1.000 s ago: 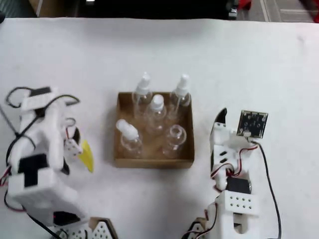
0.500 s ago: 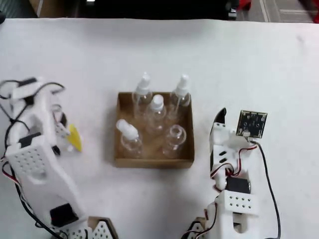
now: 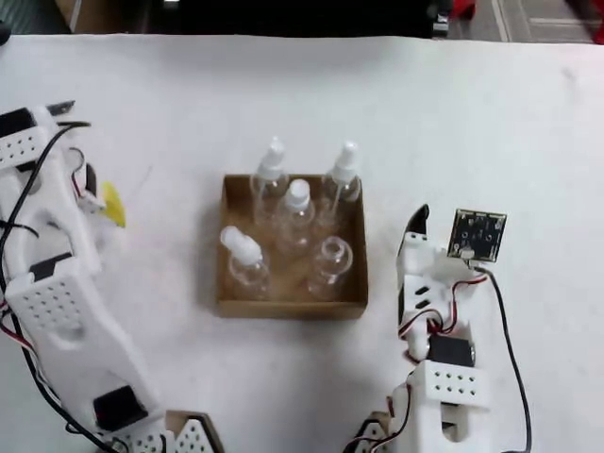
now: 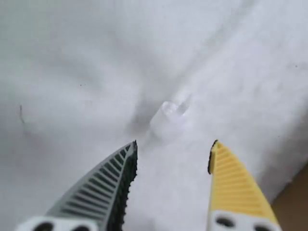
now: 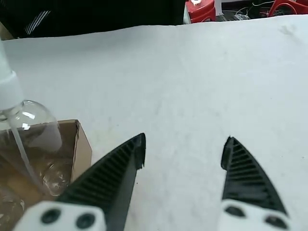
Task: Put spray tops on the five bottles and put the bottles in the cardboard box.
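Left arm (image 3: 57, 293) has swung away from the brown cardboard box (image 3: 293, 308) at tabletop centre, out toward 10 o'clock. Left jaws are wide open and empty, lined up on a small white plastic spray top (image 4: 169, 118) lying on the white tabletop (image 3: 472, 113) just past the tips. Likely a pick. Four capped clear bottles (image 3: 271, 175) sit in the box; the bare-necked clear bottle (image 3: 329, 255) at the box's 4 o'clock needs this top. Right jaws unmoved at 3 o'clock, open, empty.

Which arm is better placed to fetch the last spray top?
Left. The left gripper, open, hangs over a small white piece, probably that top; the right gripper sits by the box.
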Action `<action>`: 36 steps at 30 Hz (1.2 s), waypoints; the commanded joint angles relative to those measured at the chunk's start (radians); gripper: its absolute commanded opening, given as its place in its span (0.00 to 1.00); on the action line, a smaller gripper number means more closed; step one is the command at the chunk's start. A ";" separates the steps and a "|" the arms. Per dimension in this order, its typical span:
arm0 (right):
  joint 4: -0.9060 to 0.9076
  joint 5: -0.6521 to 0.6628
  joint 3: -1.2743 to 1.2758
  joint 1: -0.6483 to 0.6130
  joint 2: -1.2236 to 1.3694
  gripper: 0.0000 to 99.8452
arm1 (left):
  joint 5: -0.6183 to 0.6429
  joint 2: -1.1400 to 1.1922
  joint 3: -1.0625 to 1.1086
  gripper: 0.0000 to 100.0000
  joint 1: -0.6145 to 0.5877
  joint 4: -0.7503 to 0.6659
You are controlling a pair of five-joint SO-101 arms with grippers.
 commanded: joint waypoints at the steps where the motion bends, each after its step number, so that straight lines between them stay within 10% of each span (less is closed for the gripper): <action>1: -0.024 0.012 -0.014 -0.007 -0.012 0.23 | -0.028 -0.156 -0.025 0.24 -0.012 0.017; 4: -0.024 0.012 -0.014 -0.007 -0.012 0.23 | 0.054 -0.292 0.037 0.24 -0.010 0.015; 11: -0.024 0.012 -0.014 -0.008 -0.012 0.23 | 0.833 -0.578 0.272 0.24 0.001 0.012; 22: -0.022 0.012 -0.011 -0.050 -0.004 0.23 | 1.157 -0.509 0.661 0.25 0.094 -0.198; 36: -0.022 0.012 -0.011 -0.051 -0.004 0.23 | 1.413 -0.429 0.496 0.25 0.012 -0.207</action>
